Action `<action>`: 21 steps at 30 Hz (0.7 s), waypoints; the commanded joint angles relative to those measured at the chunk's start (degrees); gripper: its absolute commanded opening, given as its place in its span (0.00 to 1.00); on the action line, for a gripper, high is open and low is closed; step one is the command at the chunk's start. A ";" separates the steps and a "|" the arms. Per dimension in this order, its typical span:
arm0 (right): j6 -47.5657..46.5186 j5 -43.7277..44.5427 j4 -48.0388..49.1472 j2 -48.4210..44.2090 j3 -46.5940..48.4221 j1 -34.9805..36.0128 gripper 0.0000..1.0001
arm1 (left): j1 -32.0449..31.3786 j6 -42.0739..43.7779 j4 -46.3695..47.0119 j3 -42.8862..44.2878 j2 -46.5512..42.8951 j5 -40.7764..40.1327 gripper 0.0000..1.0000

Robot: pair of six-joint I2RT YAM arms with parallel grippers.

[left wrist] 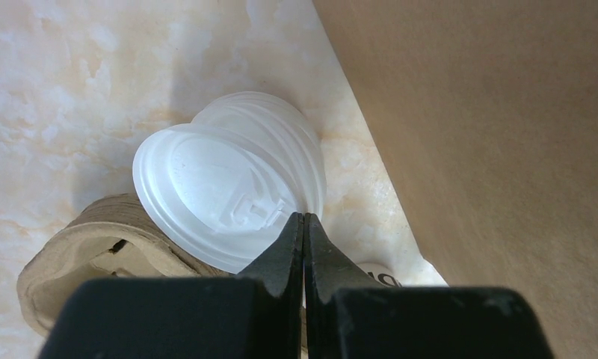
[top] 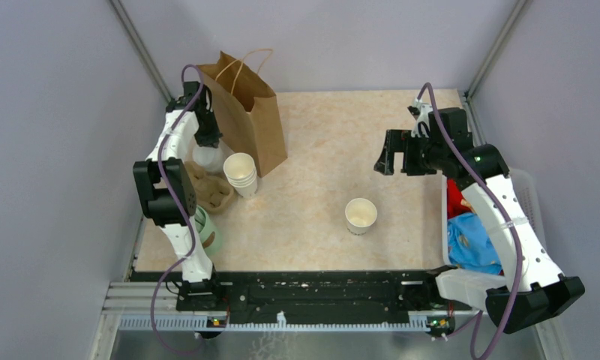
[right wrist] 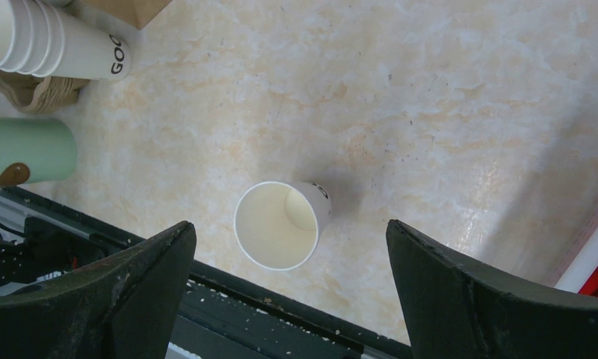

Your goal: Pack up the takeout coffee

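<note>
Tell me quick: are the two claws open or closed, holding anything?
Left gripper: shut, tips at the rim of the white lid; grip cannot be told.
Right gripper: open, empty, above the lidless cup.

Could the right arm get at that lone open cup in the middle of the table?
Probably yes. The right gripper hangs open, looking down on the lone cup, which stands upright with bare table around it and nothing in between.
</note>
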 commanded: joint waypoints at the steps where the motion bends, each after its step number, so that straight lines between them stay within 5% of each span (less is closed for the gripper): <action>1: -0.48 -0.68 1.98 0.40 1.24 0.57 0.97 | 0.74 1.24 -0.31 2.58 1.37 1.14 0.03; 8: -0.39 -0.63 2.11 0.47 0.83 0.57 0.97 | 0.78 2.09 -0.54 3.20 2.72 1.34 0.06; 16: -0.39 -0.75 2.24 0.56 0.71 0.57 0.97 | 0.78 2.39 -1.93 5.59 1.95 0.88 0.31; 21: -0.30 -0.93 2.51 0.40 0.22 0.57 0.97 | 0.87 3.30 -2.78 5.55 0.76 0.62 0.36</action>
